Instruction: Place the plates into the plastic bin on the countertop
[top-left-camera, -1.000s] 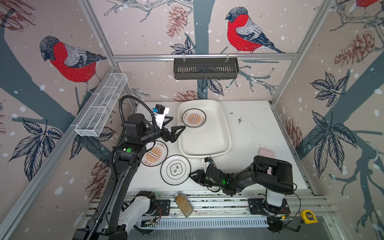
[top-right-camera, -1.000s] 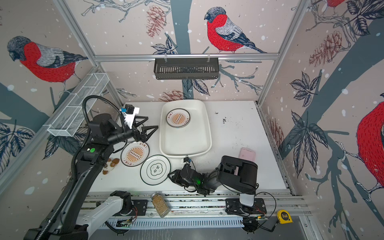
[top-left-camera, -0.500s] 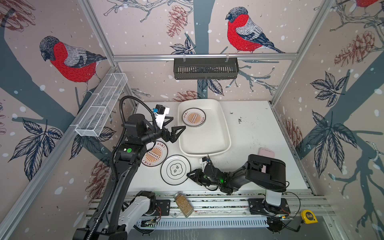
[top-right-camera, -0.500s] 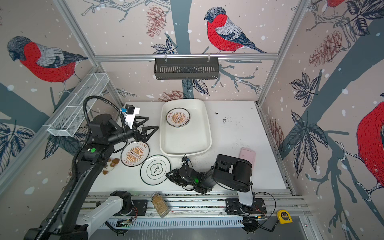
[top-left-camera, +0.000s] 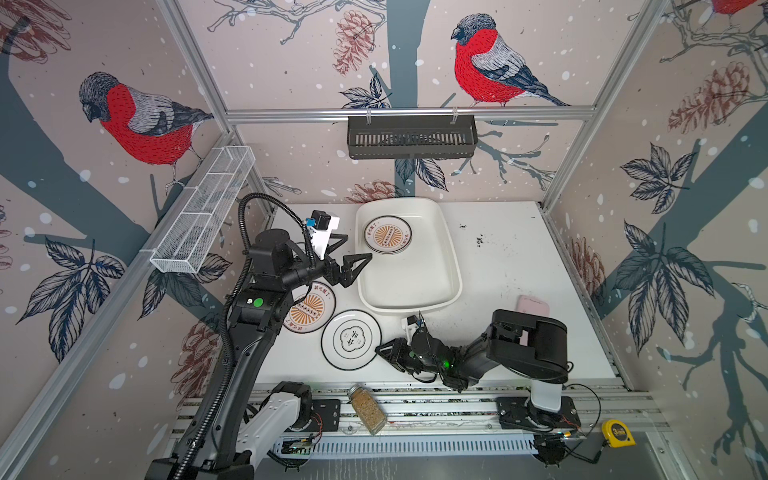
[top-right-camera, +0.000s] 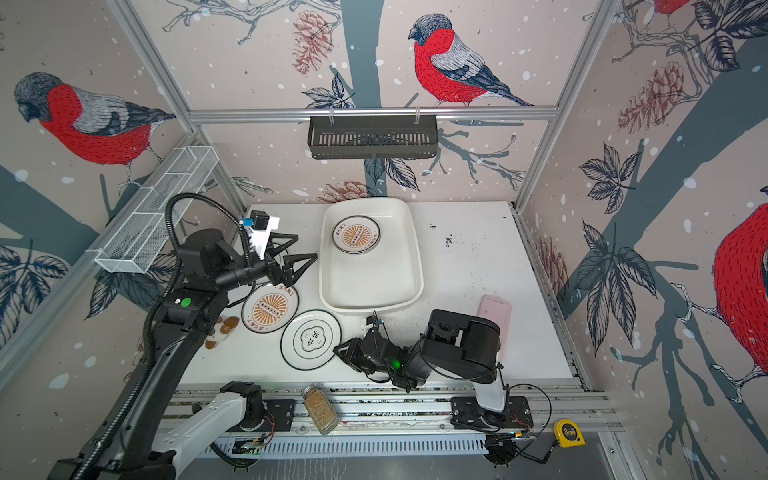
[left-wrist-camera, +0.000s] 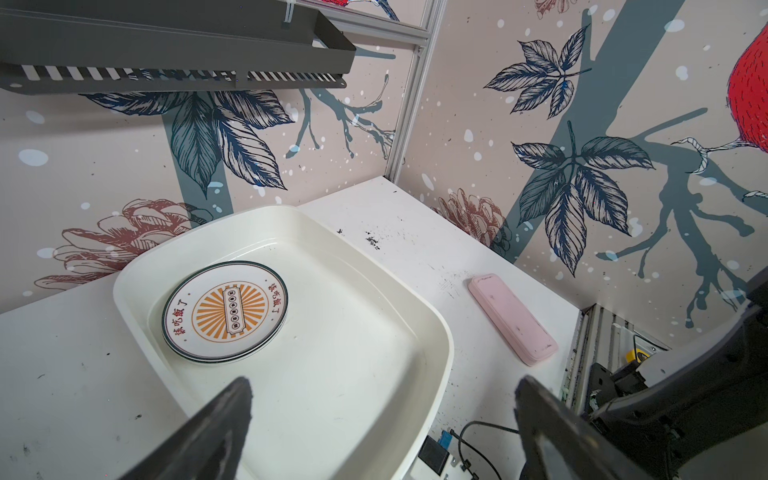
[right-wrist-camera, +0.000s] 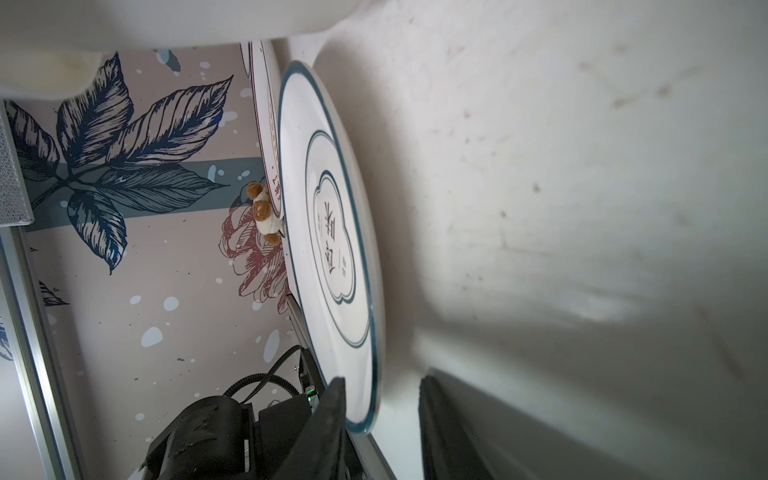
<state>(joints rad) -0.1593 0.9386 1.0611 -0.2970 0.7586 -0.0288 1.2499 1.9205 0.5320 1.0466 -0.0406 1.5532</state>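
The plastic bin (top-left-camera: 451, 266) (top-right-camera: 413, 266) sits at the back middle of the countertop (top-left-camera: 511, 257), holding an orange-sunburst plate (top-left-camera: 387, 235) (left-wrist-camera: 226, 309) in its far left corner. On the countertop left of the bin lie a second sunburst plate (top-left-camera: 309, 307) and a cloud-emblem plate (top-left-camera: 351, 339) (right-wrist-camera: 332, 224). My left gripper (top-left-camera: 357, 247) (left-wrist-camera: 384, 386) hovers open over the bin's left rim, holding nothing. My right gripper (top-left-camera: 380, 353) (right-wrist-camera: 382, 386) lies low at the cloud plate's right edge, one finger over the plate's rim, the other beside it against the countertop, a gap still showing.
A flat pink rectangle (top-left-camera: 533, 307) lies right of the bin, behind my right arm. Small brown pieces (top-right-camera: 220, 330) sit left of the sunburst plate. A spice jar (top-left-camera: 368, 409) lies on the front rails. A black rack (top-left-camera: 411, 137) and a wire basket (top-left-camera: 203, 216) hang on the walls.
My right gripper has stayed at the cloud plate's edge and its jaws have narrowed. The left arm has not moved.
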